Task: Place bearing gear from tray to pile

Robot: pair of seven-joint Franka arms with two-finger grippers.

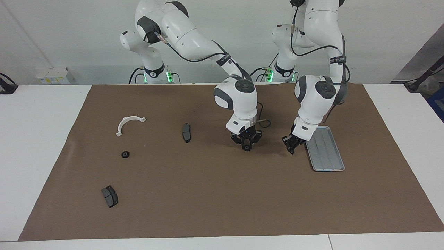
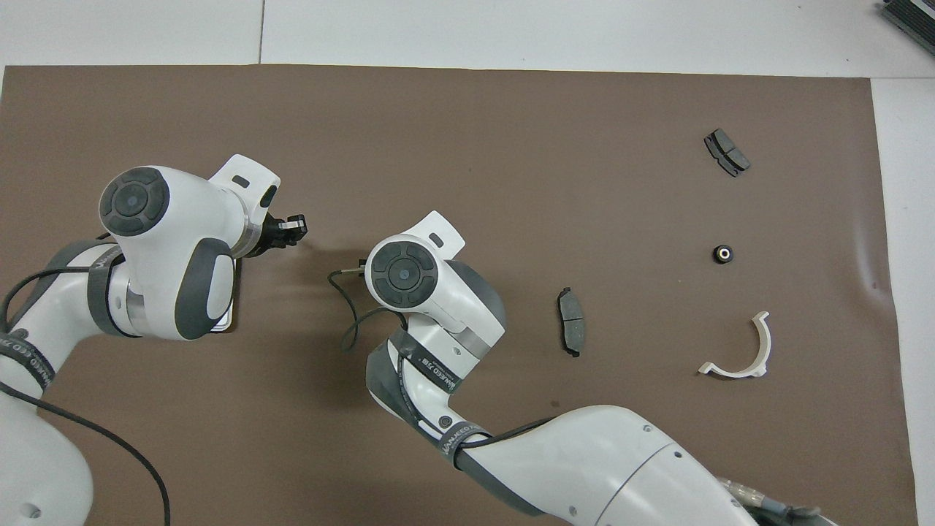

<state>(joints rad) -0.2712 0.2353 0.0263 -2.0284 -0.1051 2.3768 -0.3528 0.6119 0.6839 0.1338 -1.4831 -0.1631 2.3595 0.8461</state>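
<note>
The small black round bearing gear [image 1: 125,154] lies on the brown paper mat [image 1: 215,201], well toward the right arm's end from the flat silver-grey ridged metal tray [image 1: 326,152]. Around the gear: the white plastic half-ring bracket [image 1: 129,124] nearer the robots, one dark grey curved brake pad [image 1: 110,196] farther, another [image 1: 186,132] toward the tray. The tray appears to hold nothing.

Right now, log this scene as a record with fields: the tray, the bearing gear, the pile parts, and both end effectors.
tray: toward the left arm's end, nothing visible on it
bearing gear: on the mat among the pile parts
white bracket: nearer to the robots than the gear
brake pads: one beside the bracket, one farthest from the robots
left end effector: shut, low beside the tray
right end effector: over bare mat mid-table
</note>
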